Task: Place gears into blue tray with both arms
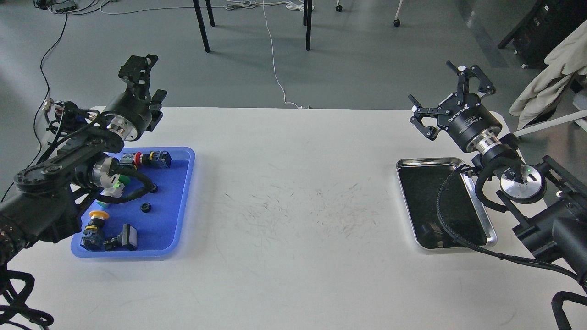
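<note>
Lay in bright blue plastic tray (181, 201): small black round gears (146, 207). Hovered with fingers spread, empty: right gripper (447, 98). Left gripper (146, 80): aperture unclear.

At the left of the frame the blue tray (181, 201) was bright blue, and the two gears (146, 207) on it were black. The push-button switches (149, 159) in it had red, yellow and green caps on black and blue bodies. At the right, the metal tray (490, 231) was shiny silver with a dark reflecting floor. The table (293, 192) was white with faint dark scuffs at centre. Both arms were black with silver wrist rings.
</note>
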Motion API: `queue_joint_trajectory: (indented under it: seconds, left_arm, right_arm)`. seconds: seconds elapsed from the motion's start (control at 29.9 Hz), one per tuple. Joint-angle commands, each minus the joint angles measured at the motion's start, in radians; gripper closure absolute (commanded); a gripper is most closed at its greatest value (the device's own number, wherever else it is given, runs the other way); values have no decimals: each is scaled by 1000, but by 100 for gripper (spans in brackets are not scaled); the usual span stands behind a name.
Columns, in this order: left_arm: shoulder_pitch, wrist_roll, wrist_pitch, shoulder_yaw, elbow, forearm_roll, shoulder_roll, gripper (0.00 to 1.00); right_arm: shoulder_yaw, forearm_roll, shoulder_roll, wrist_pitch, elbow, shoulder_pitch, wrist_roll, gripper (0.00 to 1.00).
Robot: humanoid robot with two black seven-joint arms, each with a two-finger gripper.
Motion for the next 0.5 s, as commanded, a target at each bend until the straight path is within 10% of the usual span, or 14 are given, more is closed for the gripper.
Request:
queue_joint_trajectory:
  seconds: [0.0,0.47]
  left_arm:
    - [-4,11,-239,-76,262,-51,-105,6]
    - [-24,31,-274,-90,354,-210,-142,2]
  right_arm:
    - [5,6,-25,-41,-2,-3,-2,3]
    - [17,69,-32,-125,62,-34,-70,2]
